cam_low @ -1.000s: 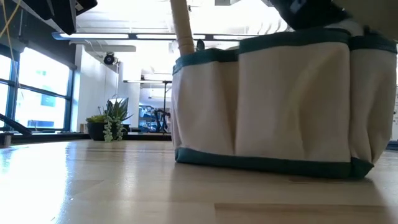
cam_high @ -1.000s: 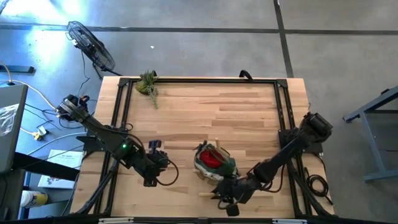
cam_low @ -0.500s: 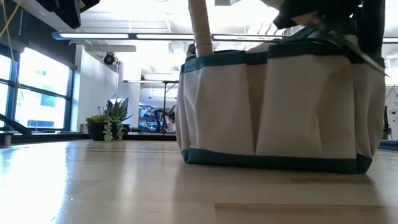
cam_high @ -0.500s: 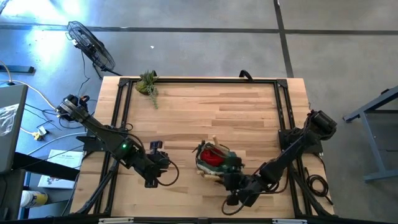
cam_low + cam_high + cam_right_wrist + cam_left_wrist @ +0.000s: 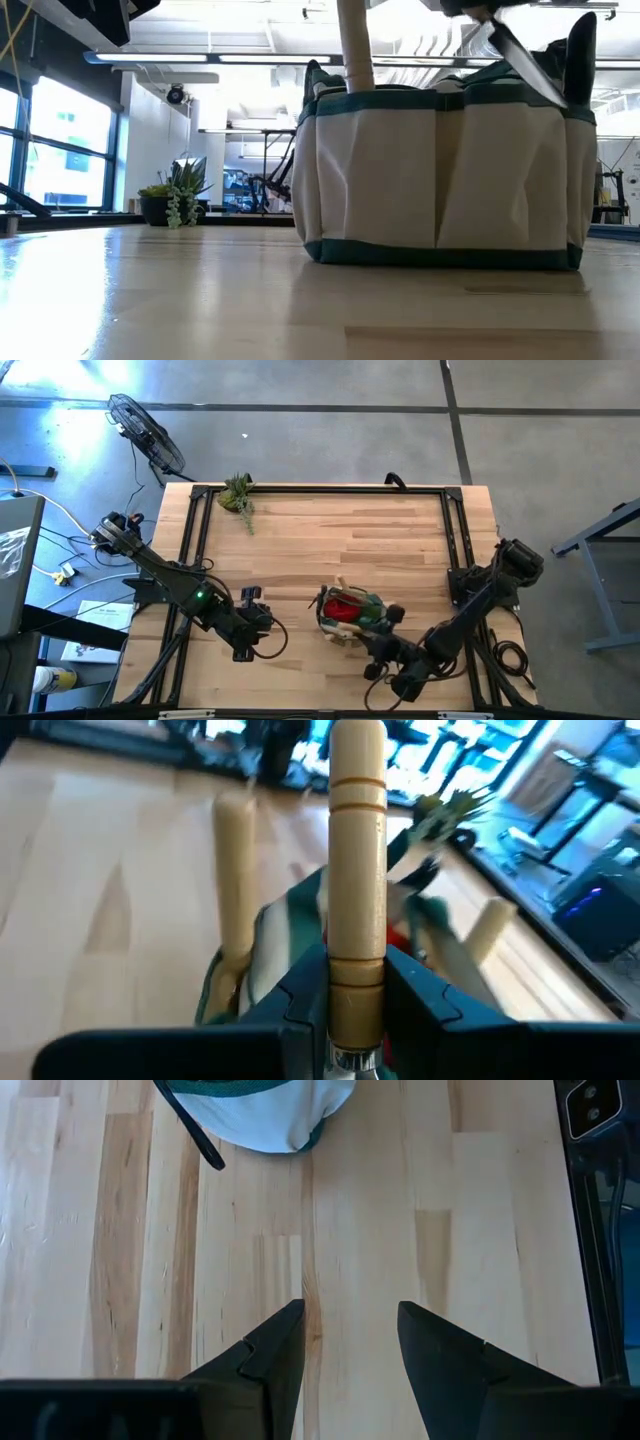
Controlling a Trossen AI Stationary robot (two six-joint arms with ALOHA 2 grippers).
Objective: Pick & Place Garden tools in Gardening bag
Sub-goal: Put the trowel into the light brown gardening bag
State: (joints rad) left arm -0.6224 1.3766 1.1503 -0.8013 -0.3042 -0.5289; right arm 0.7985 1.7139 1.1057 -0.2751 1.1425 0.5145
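The right wrist view is showing the right gripper (image 5: 357,985) clenching a wooden-handled tool (image 5: 357,850), the gardening bag (image 5: 352,615) sitting just beyond it, while the left gripper (image 5: 350,1345) is hovering open, empty.

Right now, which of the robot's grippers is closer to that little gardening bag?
The right gripper: it sits right beside the gardening bag, clamped on a wooden tool handle. The left gripper hangs open over bare table, well off to the bag's side.
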